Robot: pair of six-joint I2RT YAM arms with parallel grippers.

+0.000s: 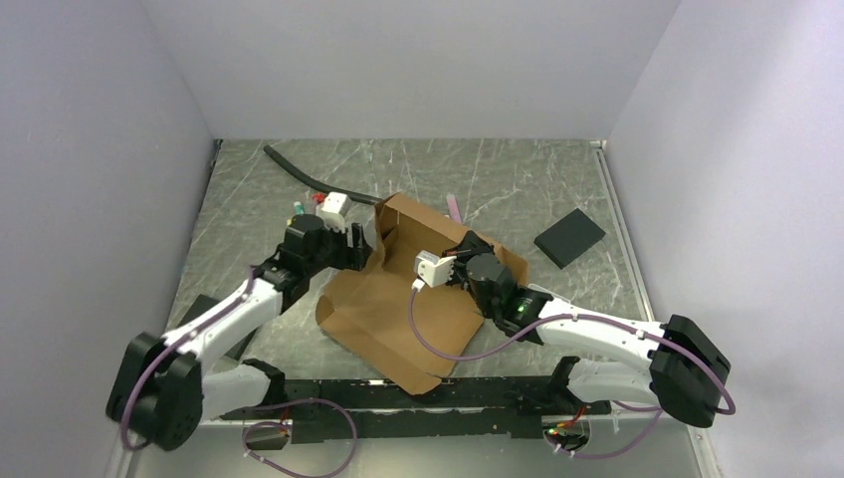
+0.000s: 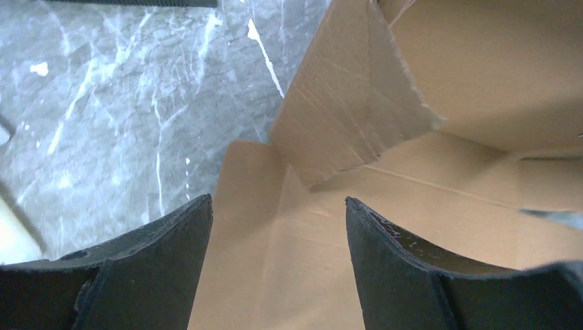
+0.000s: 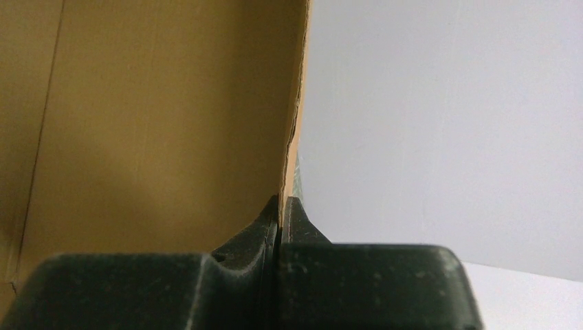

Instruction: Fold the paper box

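Paper box (image 1: pixel 398 319): half-formed, on table (image 1: pixel 498 179), far wall raised. Right tool (image 3: pixel 280 206): pinched on upright wall edge (fingers closed onto cardboard). Left tool (image 2: pixel 278 206): spread wide above side flap.

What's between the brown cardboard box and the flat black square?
Nothing, only bare grey marbled tabletop between the brown cardboard box and the flat black square pad; the top view shows it.

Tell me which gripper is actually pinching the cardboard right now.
The right gripper: it is shut on the edge of a raised flap of the paper box. The left gripper is open, hovering over the box and holding nothing.
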